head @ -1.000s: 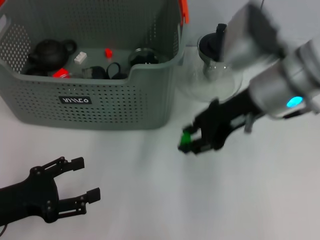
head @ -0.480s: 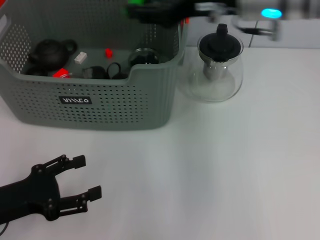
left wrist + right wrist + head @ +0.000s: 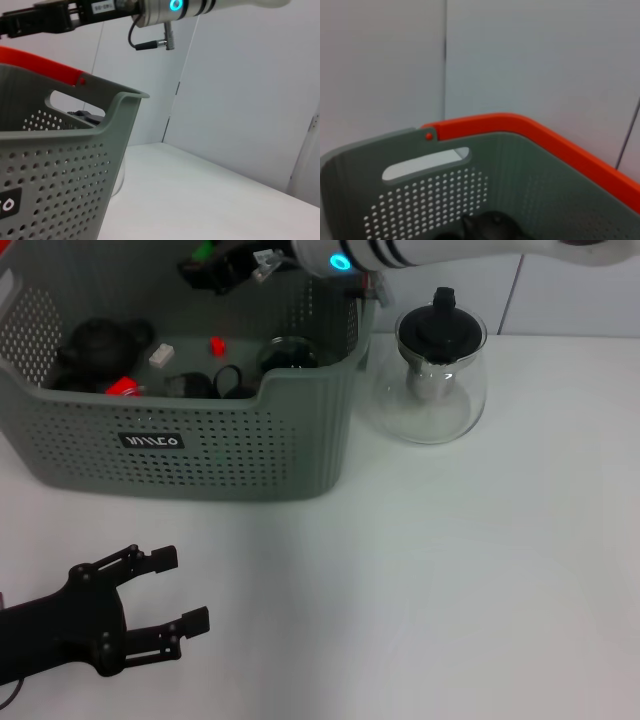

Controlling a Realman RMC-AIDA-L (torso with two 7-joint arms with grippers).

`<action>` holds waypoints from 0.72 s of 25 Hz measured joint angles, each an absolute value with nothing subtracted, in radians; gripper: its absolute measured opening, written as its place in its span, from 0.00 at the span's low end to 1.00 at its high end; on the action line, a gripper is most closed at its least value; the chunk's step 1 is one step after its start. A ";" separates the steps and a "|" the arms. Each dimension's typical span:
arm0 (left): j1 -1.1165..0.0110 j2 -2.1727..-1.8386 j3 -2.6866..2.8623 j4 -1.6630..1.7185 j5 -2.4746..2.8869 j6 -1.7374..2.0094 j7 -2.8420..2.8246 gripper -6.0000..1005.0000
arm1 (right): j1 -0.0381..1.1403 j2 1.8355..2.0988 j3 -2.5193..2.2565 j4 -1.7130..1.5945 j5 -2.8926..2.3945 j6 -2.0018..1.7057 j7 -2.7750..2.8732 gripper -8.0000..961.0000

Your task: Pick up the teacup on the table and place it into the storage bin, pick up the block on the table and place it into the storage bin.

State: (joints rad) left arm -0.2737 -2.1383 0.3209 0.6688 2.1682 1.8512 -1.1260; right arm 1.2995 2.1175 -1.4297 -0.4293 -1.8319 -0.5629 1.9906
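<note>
The right tool [image 3: 200, 262] hangs over the open top of the storage bin [image 3: 200, 445], towards its far side, with its fingers closed on a small green block [image 3: 204, 251] that shows just at their tip, above the bin's contents rather than among them. The right arm reaches in from the far right, a lit cyan ring on its wrist. Below it, on the floor of the grey perforated bin, lie a dark round teapot [image 3: 95, 343], a small red piece [image 3: 216, 344], a small white piece [image 3: 160, 355], another red piece [image 3: 121, 386] and several dark items near the front wall; which of these is the teacup cannot be told. The bin carries a black label with white lettering on its front wall and an orange-red handle at its far edge. Just beside the bin on the white worktop [image 3: 450, 590] stands a glass teapot [image 3: 440, 380] with a black lid. The left tool [image 3: 170, 590] rests low over the worktop near the front left, well apart from the bin, its fingers spread and holding nothing.
</note>
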 joint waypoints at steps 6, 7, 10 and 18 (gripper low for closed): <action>-0.278 -2.138 0.321 0.669 2.167 1.851 -1.131 0.91 | 1.279 2.111 -1.447 -0.467 -1.827 -0.602 1.999 0.57; -0.278 -2.137 0.320 0.669 2.167 1.851 -1.131 0.91 | 1.256 2.110 -1.445 -0.499 -1.822 -0.606 1.998 0.57; -0.279 -2.137 0.320 0.669 2.167 1.852 -1.132 0.91 | 1.105 2.108 -1.444 -0.706 -1.758 -0.624 1.982 0.62; -0.273 -2.133 0.320 0.669 2.171 1.849 -1.132 0.91 | 0.500 2.094 -1.388 -1.141 -1.279 -1.105 1.478 0.87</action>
